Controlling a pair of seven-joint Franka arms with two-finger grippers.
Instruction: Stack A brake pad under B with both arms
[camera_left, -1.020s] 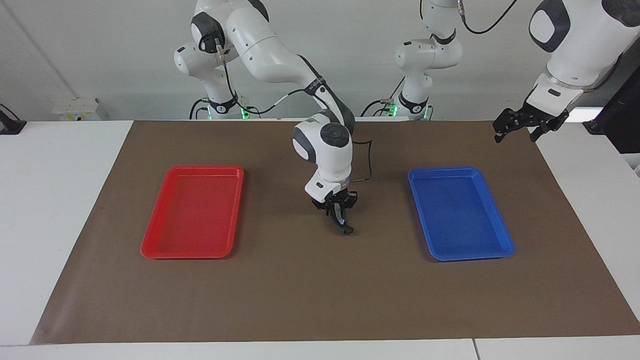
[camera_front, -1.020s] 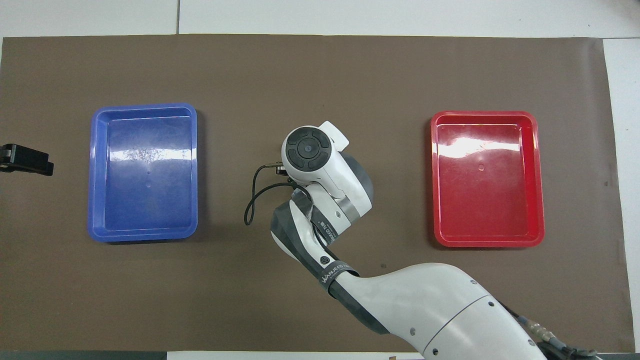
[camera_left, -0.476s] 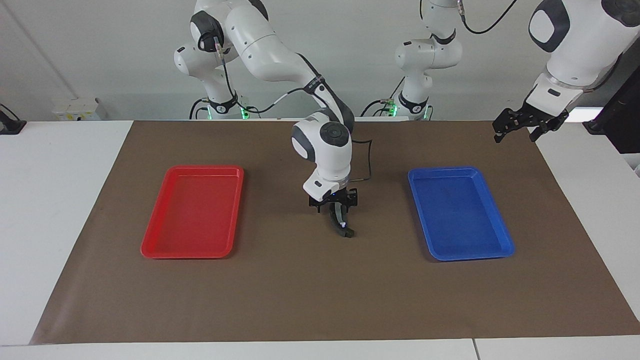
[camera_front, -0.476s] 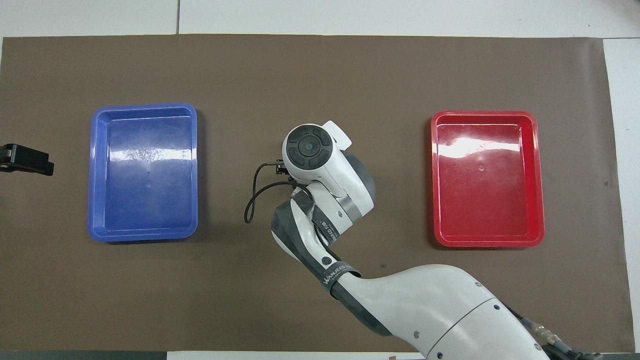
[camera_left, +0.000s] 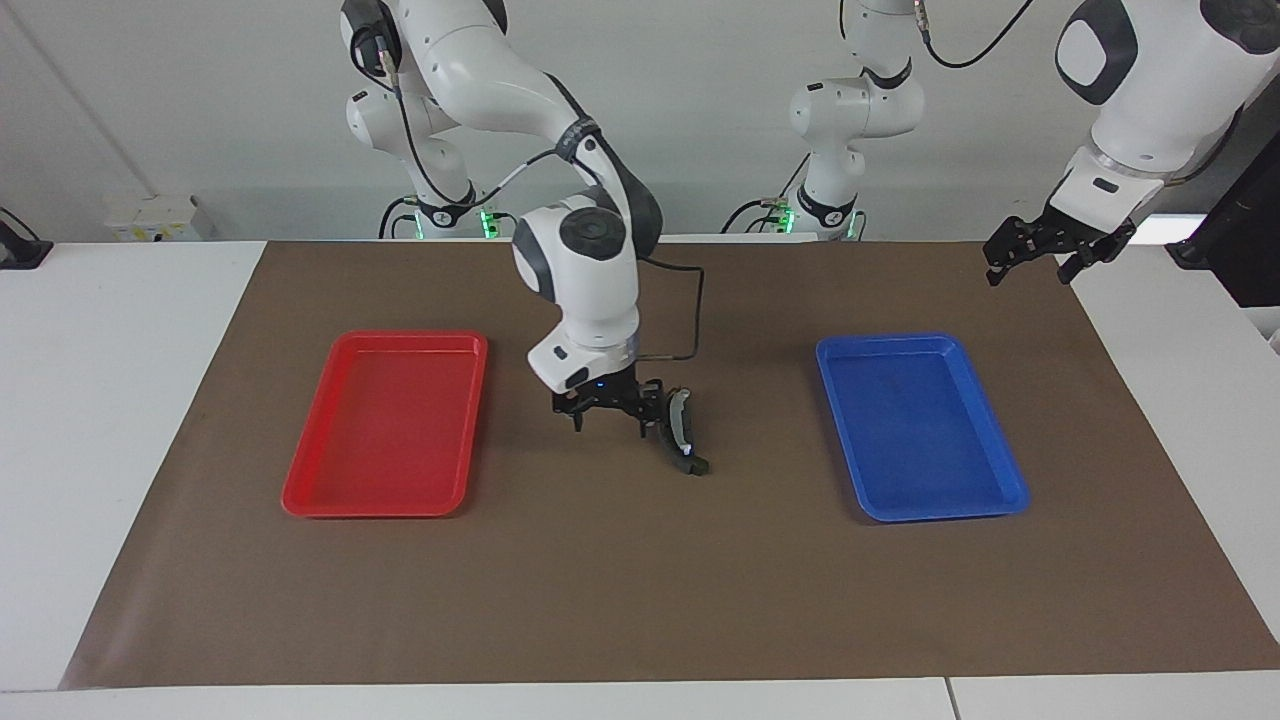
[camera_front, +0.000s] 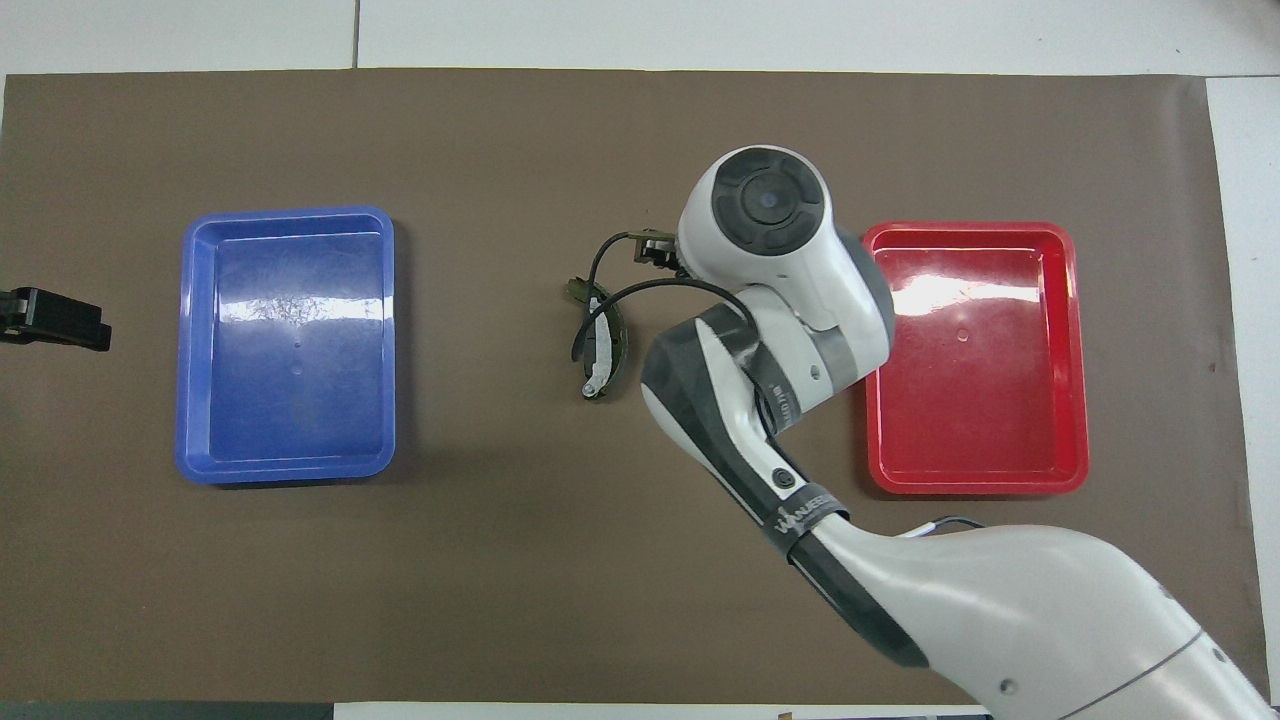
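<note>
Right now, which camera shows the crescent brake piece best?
The overhead view: the crescent brake piece lies in the open on the brown mat, its silvery strip and whole curve clear. The facing view shows it foreshortened, beside the right pincer.

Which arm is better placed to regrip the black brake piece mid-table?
Right. The right gripper, open, hangs beside the brake piece; the left gripper waits over the mat's edge at its own end.

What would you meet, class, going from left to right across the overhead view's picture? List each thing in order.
Left gripper → blue tray → brake piece → right arm's wrist → red tray.
</note>
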